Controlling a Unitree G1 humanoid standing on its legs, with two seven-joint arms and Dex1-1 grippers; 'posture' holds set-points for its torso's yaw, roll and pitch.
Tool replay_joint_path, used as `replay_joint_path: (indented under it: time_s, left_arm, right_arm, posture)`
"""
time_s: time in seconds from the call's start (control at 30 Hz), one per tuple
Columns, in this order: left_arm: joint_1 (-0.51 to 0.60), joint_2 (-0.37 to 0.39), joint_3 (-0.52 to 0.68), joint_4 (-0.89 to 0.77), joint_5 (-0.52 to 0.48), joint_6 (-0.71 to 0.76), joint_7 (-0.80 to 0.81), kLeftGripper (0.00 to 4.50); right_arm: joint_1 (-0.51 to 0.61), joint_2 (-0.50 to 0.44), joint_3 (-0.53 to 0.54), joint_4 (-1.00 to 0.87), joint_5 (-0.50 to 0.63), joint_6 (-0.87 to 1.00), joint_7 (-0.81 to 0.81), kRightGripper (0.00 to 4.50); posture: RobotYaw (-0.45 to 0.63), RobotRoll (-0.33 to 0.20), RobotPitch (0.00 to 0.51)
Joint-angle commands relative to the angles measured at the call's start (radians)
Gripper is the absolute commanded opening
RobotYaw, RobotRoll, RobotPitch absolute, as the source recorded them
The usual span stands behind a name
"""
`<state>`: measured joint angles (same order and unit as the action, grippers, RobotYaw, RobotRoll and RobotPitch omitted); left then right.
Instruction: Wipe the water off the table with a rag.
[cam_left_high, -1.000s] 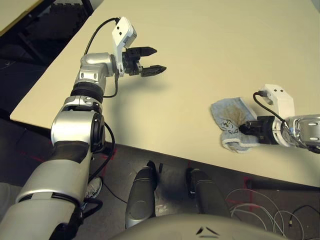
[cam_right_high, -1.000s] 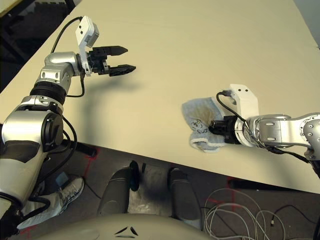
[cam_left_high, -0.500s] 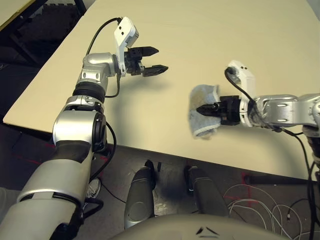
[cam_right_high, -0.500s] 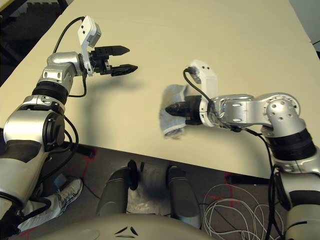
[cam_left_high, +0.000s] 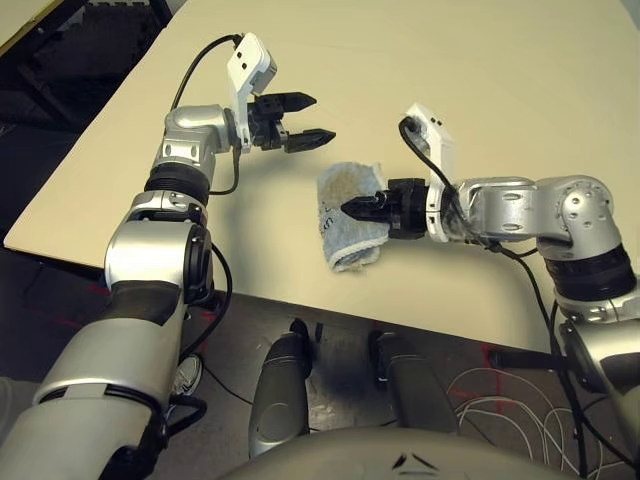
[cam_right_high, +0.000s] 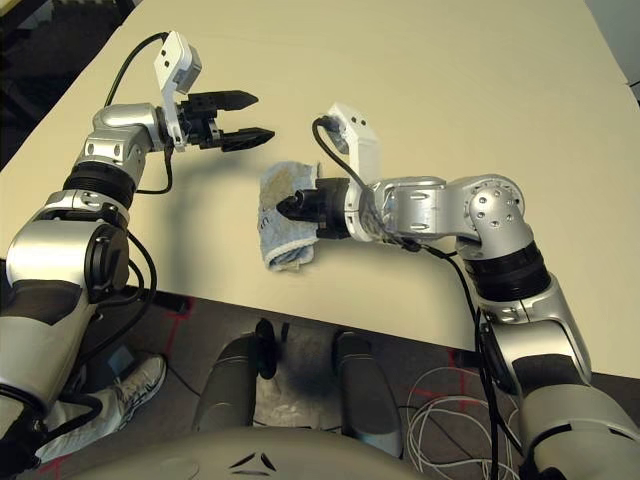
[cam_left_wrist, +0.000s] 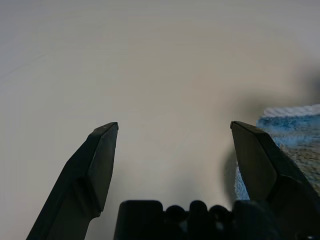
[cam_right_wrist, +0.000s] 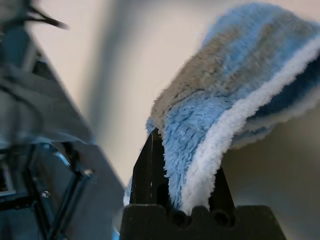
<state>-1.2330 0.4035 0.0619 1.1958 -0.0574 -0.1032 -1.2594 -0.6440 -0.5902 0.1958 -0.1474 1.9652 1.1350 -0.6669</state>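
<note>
The light blue rag (cam_left_high: 343, 222), brown-stained on top, hangs crumpled above the pale table (cam_left_high: 480, 60) near its front edge. My right gripper (cam_left_high: 347, 208) is shut on the rag, reaching leftward across the table; in the right wrist view the cloth (cam_right_wrist: 240, 75) is pinched between the black fingers (cam_right_wrist: 147, 170). My left gripper (cam_left_high: 320, 117) hovers open just left of and beyond the rag, holding nothing. In the left wrist view the rag (cam_left_wrist: 295, 135) shows beside one finger. The water is out of view.
The table's front edge (cam_left_high: 300, 300) runs just below the rag. Beneath it the floor holds loose white cables (cam_left_high: 520, 400). A second tabletop corner (cam_left_high: 25, 20) shows at the far left, with dark frames beside it.
My right arm has lifted the rag and carried it leftward over the table, from the right side to just beside my left gripper. The left arm has stayed put, open.
</note>
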Motion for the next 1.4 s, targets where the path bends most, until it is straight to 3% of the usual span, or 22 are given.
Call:
replay_joint_path:
  time_s: [0.03,0.3,0.47,0.6,0.83,1.07,1.27,1.4]
  left_arm:
    - [0.004,0.0,0.004,0.002,-0.009,0.001,-0.007,4.5]
    - [0.006,-0.005,0.004,0.004,-0.007,0.0,-0.005,4.5]
    - [0.008,-0.009,0.005,0.005,-0.008,-0.001,-0.004,4.5]
    - [0.008,-0.01,0.005,0.007,-0.007,-0.001,-0.002,4.5]
    - [0.0,-0.009,0.006,0.014,-0.004,0.0,0.007,4.5]
    - [-0.005,-0.006,0.007,0.013,-0.005,0.001,0.01,4.5]
    - [-0.002,-0.005,0.009,0.011,-0.005,0.001,0.01,4.5]
    - [-0.003,-0.004,0.009,0.011,-0.005,0.001,0.012,4.5]
  right_arm:
    - [0.044,-0.058,0.01,-0.005,0.007,0.015,-0.034,0.12]
    - [0.101,-0.236,-0.015,0.013,0.007,0.014,-0.087,0.12]
    - [0.06,-0.304,-0.046,0.132,-0.009,-0.022,-0.123,0.12]
    - [-0.032,-0.262,-0.066,0.228,-0.078,-0.041,-0.104,0.12]
    - [-0.22,-0.076,-0.035,0.258,-0.107,0.024,-0.018,0.12]
    - [-0.411,0.021,-0.068,0.438,-0.391,0.066,0.18,0.12]
    - [-0.555,0.061,-0.043,0.702,-0.795,-0.054,0.49,0.12]
    - [-0.595,0.084,-0.054,0.862,-1.007,-0.123,0.644,0.12]
  posture:
    - [-0.05,0.0,0.248]
    - [-0.06,0.0,0.249]
    - [-0.07,0.0,0.246]
    - [-0.07,0.0,0.241]
    - [-0.06,0.0,0.237]
    - [-0.05,0.0,0.236]
    - [-0.04,0.0,0.24]
    - [-0.04,0.0,0.24]
